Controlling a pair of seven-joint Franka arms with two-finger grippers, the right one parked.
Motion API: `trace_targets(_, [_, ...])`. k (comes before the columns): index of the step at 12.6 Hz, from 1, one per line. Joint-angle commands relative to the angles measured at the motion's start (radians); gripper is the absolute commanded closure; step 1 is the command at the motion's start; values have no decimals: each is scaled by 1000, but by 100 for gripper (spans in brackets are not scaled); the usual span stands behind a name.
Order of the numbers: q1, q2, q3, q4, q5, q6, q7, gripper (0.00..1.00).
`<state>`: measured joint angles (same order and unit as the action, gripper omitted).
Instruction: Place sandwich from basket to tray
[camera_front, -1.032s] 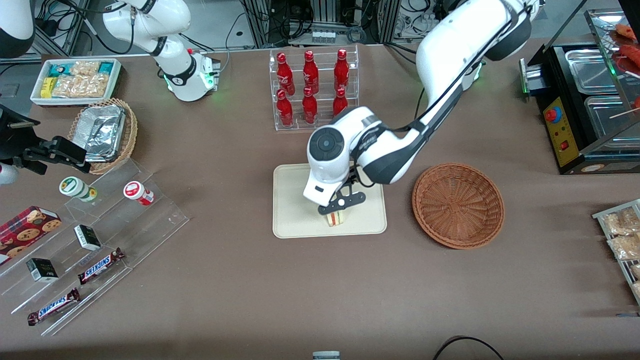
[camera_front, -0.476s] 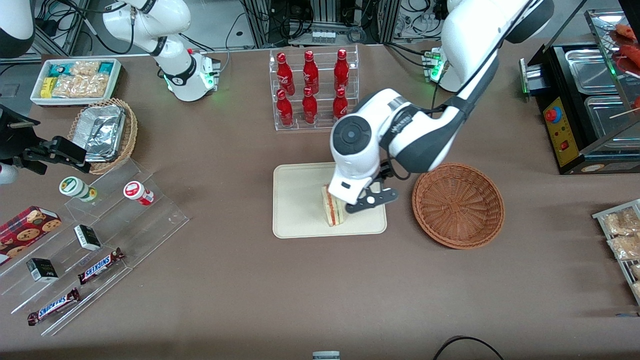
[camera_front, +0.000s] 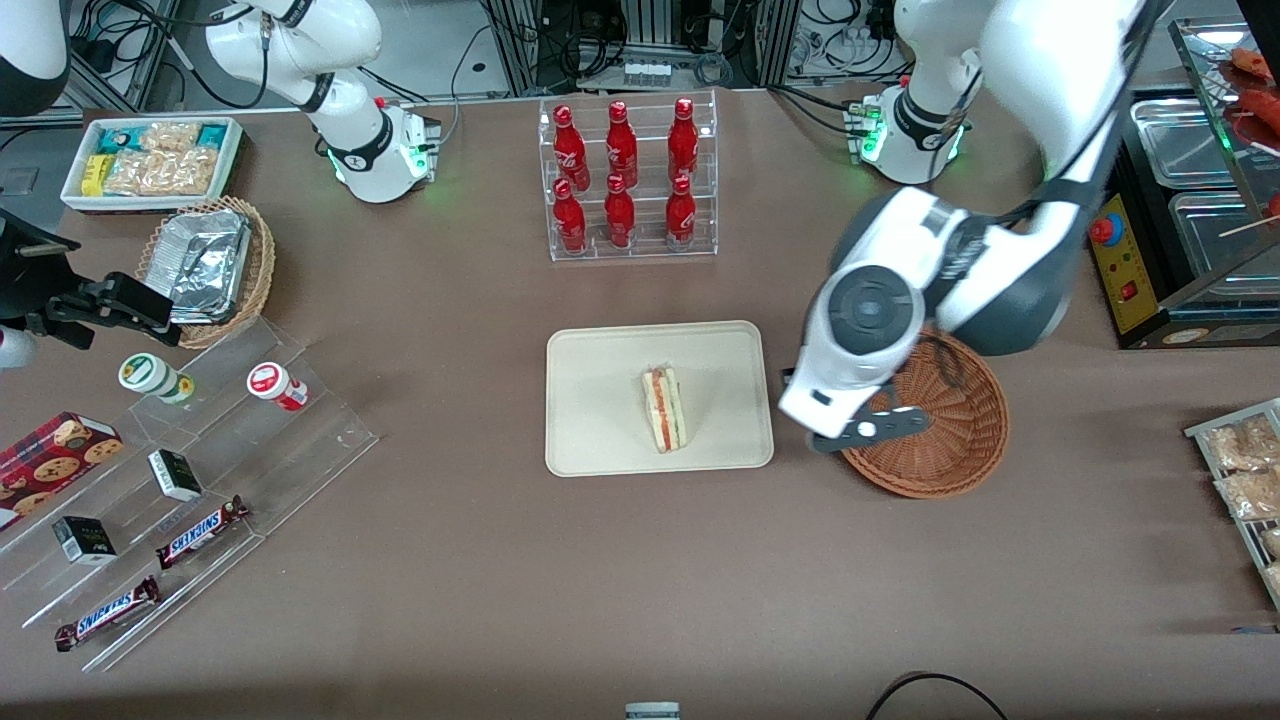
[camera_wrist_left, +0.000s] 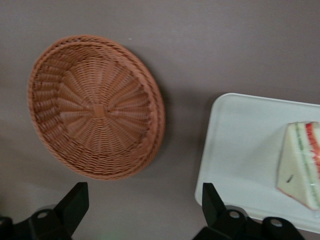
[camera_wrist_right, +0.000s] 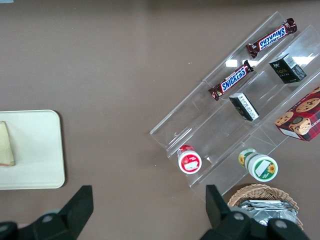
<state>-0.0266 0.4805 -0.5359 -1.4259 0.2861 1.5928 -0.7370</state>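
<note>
The pincer (camera_front: 868, 432) has let go of the sandwich (camera_front: 665, 409) and has swung away from the tray (camera_front: 600, 440) within the last second; it now hangs above the gap between tray and basket (camera_front: 950, 440), over the basket's rim, with its fingers (camera_wrist_left: 74, 204) spread wide and nothing between them. A second ago it was already open well above the tray, clear of the sandwich, so the release is done and the arm is clearing off toward its own end of the worktop. The task looks complete: the basket is empty, its woven floor bare, and the sandwich sits alone on the tray, roughly in the middle and rather toward the front camera. It stands as a pale white wedge with its red, yellow and green filling layers facing up, apparently undamaged and lying well inside the low rim.
</note>
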Motion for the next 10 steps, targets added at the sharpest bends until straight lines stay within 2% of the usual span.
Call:
trace_targets(1, [98,-94,-4,-93,-57,-14,111,0])
trace_targets(8, [234,-178,-1,-111,-65,-125,307,0])
trace_targets(9, [232,-210,16,-123,-97,-140,342,0])
trace_targets(10, [217,-242,90,-136,-131,-157,400,0])
